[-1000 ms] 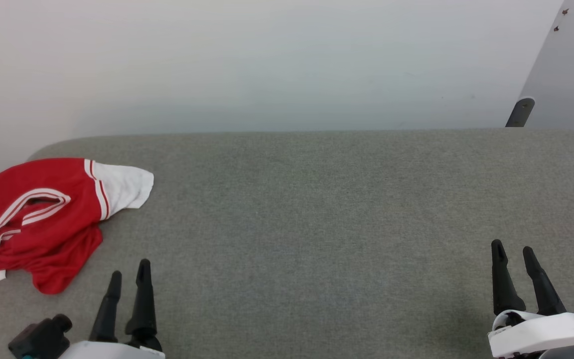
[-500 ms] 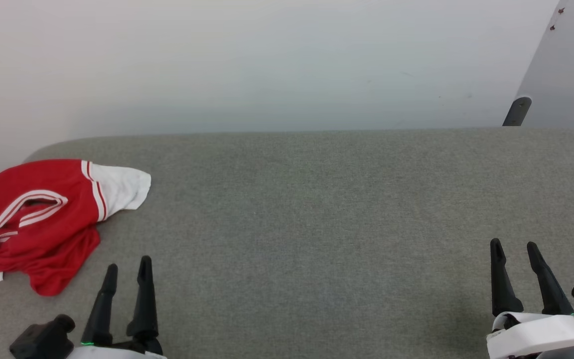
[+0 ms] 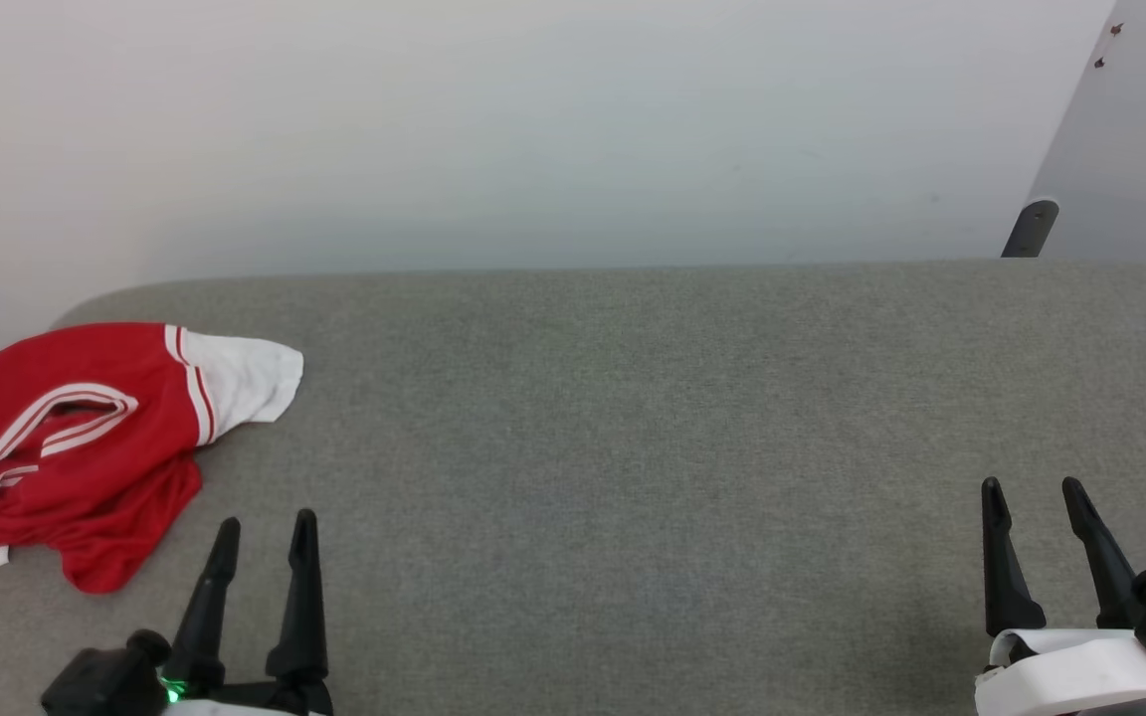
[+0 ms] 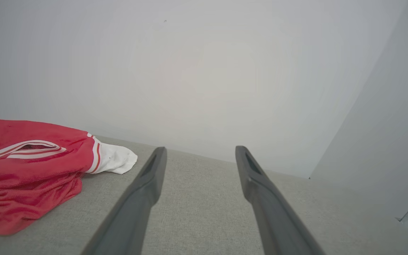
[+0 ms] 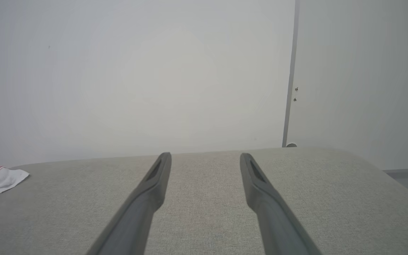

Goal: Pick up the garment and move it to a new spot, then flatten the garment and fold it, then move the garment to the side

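Grey woven fabric covers the worktop [image 3: 633, 447], which meets a pale wall [image 3: 533, 129] at the back. At its left edge lies the garment [image 3: 66, 447], crumpled, red, with a white sleeve spread toward the middle and its striped neck opening facing up. Near its front hem is the left gripper [image 3: 267, 522], fingers spread wide, empty and clear of the cloth. Well apart at the right, the right gripper [image 3: 1031, 484] is likewise spread wide, holding nothing.
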You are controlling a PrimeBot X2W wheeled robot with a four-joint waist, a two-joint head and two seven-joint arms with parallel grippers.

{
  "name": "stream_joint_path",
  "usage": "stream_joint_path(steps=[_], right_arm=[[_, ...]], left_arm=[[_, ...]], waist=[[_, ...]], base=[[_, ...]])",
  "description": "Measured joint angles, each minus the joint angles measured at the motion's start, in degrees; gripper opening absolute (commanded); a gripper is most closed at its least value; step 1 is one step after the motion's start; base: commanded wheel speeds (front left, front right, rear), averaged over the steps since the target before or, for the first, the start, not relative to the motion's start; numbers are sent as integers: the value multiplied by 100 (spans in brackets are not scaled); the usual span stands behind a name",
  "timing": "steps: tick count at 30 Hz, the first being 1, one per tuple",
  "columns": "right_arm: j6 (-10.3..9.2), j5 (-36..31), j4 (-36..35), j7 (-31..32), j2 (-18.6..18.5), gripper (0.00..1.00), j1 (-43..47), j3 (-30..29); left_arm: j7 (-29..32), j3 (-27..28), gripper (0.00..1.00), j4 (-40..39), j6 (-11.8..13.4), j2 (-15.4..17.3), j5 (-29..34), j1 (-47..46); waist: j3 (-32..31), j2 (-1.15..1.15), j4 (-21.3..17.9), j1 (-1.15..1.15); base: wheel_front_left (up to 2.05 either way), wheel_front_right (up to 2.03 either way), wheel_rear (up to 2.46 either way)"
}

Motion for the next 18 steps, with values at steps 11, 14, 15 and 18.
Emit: stream_joint_path(steps=[11,14,15,18], right_arm=[[0,-586,-100,-132,-1,100,16,-22],[0,-737,-134,-166,-2,100,38,-30],[0,-784,-144,-181,-2,100,56,-34],[0,-915,-166,-207,-2,100,82,-43]], left_arm=[[-132,-52,100,-157,-16,48,494,92],[-158,-57,100,-191,-18,51,604,103],[-168,-63,100,-199,-18,52,642,104],[-200,-94,100,-222,-18,65,730,109]], waist=[[-46,0,-54,0],[-51,0,-63,0],[-51,0,-64,0],[-55,0,-68,0]], base=[[0,0,0],[0,0,0],[0,0,0],[0,0,0]])
